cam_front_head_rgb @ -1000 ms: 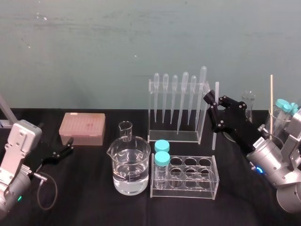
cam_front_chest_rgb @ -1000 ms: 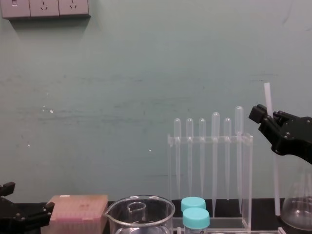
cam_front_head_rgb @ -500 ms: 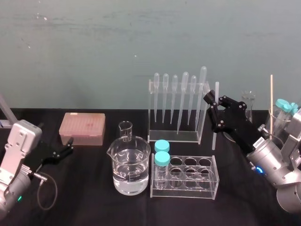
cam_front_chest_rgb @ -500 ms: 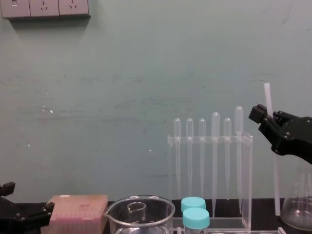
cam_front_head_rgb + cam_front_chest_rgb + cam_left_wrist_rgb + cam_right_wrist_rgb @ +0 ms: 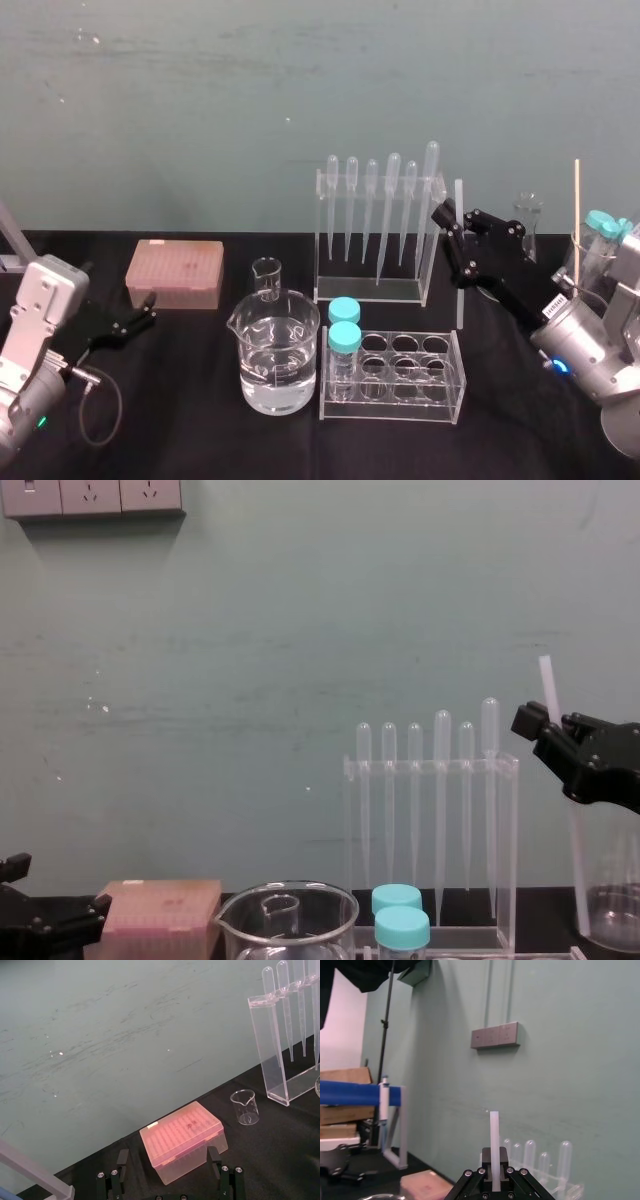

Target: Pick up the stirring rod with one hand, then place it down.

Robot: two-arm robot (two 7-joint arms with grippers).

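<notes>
1. My right gripper (image 5: 456, 240) is clenched on the stirring rod (image 5: 459, 300). It grasps the rod above the middle, so a short piece stands up past the fingers (image 5: 494, 1135).
2. The rod stands almost upright, just to the right of the pipette rack (image 5: 372, 240). In the chest view its top (image 5: 548, 685) leans slightly toward my left.
3. In the head view its lower end sits close to the back right corner of the tube rack (image 5: 400, 375). I cannot tell whether it touches the black table (image 5: 200, 430).
4. A glass flask (image 5: 527, 225) stands behind the right gripper.
5. My left gripper (image 5: 148, 308) is parked low over the table at the far left. Its fingers (image 5: 117, 1180) are released and spread well apart, with the pink tip box (image 5: 175, 272) just beyond them.
6. The beaker (image 5: 273, 355), part full of clear liquid, stands left of the tube rack, and a small empty beaker (image 5: 267, 275) stands behind it.
7. Two teal-capped tubes (image 5: 344, 325) sit in the tube rack's left end.
8. For writing, I see a small white sticker (image 5: 550, 301) on the right arm, its print too small to read.
9. A row of wall sockets (image 5: 92, 496) carries no lettering that I can read.
</notes>
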